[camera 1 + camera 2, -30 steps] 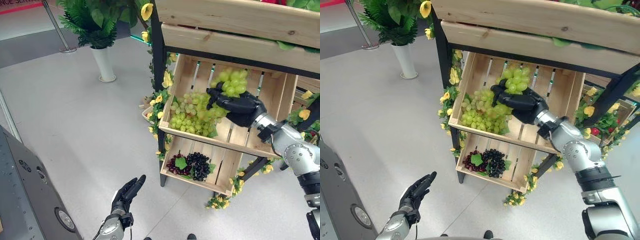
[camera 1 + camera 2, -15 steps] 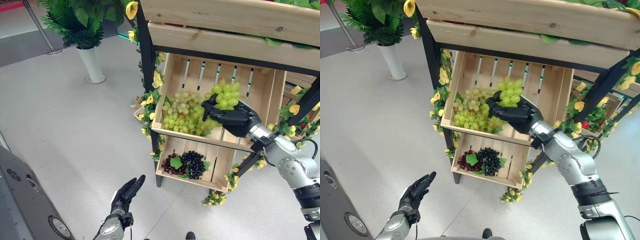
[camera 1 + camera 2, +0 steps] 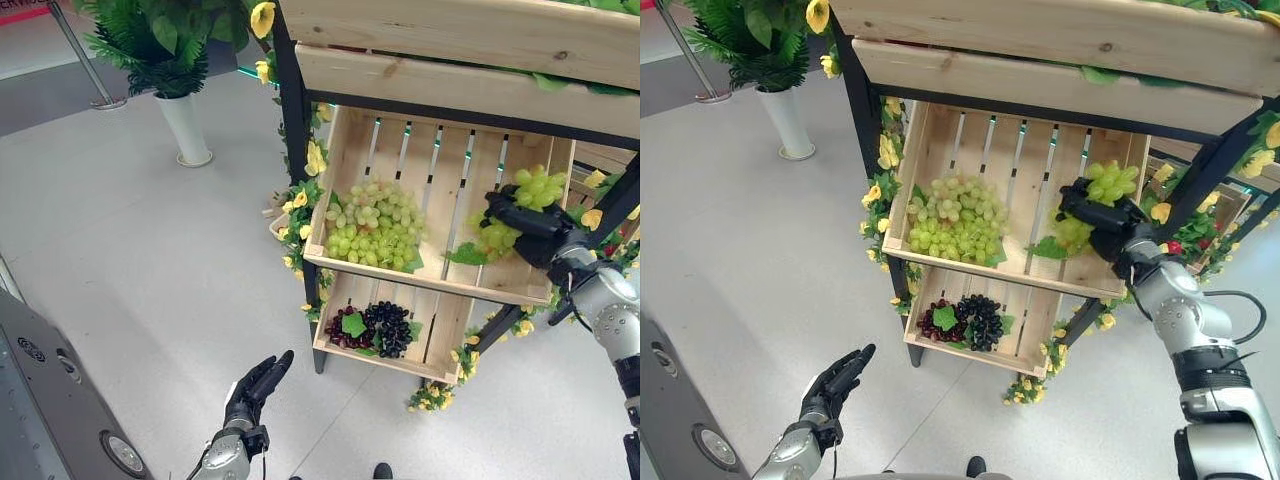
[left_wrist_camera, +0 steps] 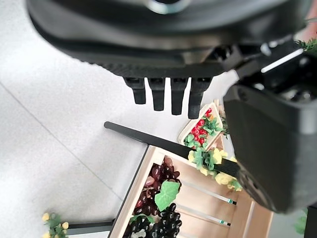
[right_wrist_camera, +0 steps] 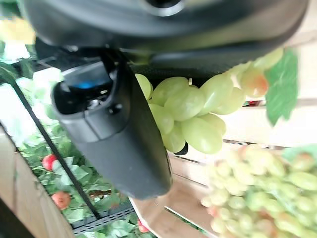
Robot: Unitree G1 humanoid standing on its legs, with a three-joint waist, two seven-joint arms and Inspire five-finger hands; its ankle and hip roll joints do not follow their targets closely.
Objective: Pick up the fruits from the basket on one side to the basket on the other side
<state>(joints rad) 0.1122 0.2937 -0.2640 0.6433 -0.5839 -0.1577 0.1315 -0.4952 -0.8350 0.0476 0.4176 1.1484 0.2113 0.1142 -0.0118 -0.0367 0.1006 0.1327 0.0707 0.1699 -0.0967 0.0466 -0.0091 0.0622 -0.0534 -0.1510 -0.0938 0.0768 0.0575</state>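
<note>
My right hand (image 3: 525,222) is shut on a bunch of green grapes (image 3: 536,187), held over the right end of the upper wooden crate (image 3: 400,165). Up close, the grapes (image 5: 190,111) bulge between thumb and fingers. A larger pile of green grapes (image 3: 372,225) lies in the crate's left part. The lower crate (image 3: 440,330) holds dark and red grapes (image 3: 378,327). My left hand (image 3: 255,385) hangs low over the floor with straight fingers (image 4: 166,94), empty.
A wooden shelf board (image 3: 450,40) overhangs the crates on a black frame (image 3: 292,130) trimmed with yellow flowers. Another crate with red fruit (image 3: 1175,247) sits to the right. A potted plant in a white vase (image 3: 188,130) stands back left. A grey cabinet (image 3: 50,400) is at lower left.
My right hand has carried the grape bunch to the right, away from the pile and toward the crate's right end. The left hand has stayed put.
</note>
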